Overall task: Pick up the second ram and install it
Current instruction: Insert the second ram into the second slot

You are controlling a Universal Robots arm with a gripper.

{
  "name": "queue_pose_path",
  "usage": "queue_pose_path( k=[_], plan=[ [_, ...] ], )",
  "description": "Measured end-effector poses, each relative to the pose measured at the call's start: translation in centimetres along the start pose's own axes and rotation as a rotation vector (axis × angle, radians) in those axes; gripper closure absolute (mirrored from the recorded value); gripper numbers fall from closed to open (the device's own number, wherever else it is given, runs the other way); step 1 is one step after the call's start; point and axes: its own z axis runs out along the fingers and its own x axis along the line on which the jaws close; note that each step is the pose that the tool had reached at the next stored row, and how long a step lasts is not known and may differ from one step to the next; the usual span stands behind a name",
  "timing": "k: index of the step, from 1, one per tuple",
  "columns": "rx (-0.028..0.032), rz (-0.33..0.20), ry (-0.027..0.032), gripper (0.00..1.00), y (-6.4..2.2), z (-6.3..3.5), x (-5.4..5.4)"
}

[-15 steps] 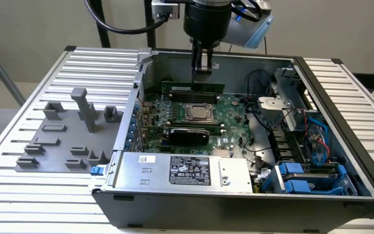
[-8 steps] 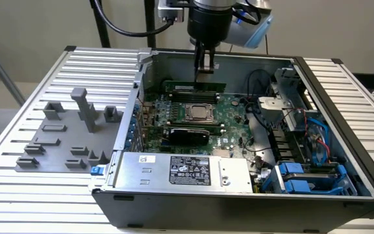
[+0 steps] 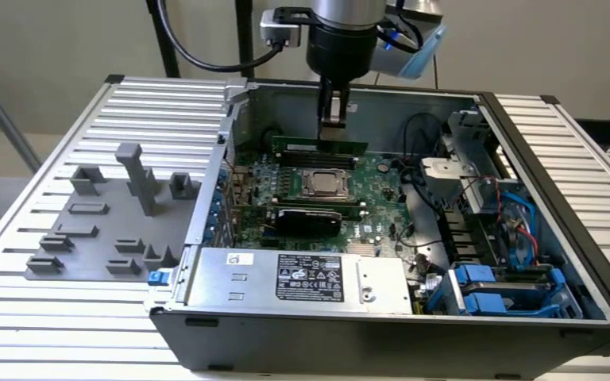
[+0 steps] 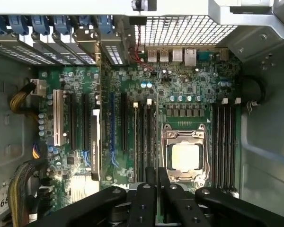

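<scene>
The grey blocks are sitting far out at 9 o'clock from the silver chip. The ram is standing on its long edge at 12 o'clock from the chip. The claw is pinching its top edge, fingers nearly together. I think the ram is light, thin, stiff and easy to crack, so holding the middle of its top edge is best.

The exterior camera looked down at a slant over the whole open computer case; the wrist camera hung close, facing straight onto the motherboard both shared.
</scene>
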Motion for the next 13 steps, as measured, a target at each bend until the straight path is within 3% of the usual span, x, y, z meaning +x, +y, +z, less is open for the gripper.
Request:
queue_pose_path(
  k=[6,13],
  plan=[
    [0.0004,0.017,-0.0012,1.00,-0.76,0.92,-0.10],
    [0.0000,0.017,-0.0011,1.00,-0.80,0.95,-0.10]
  ],
)
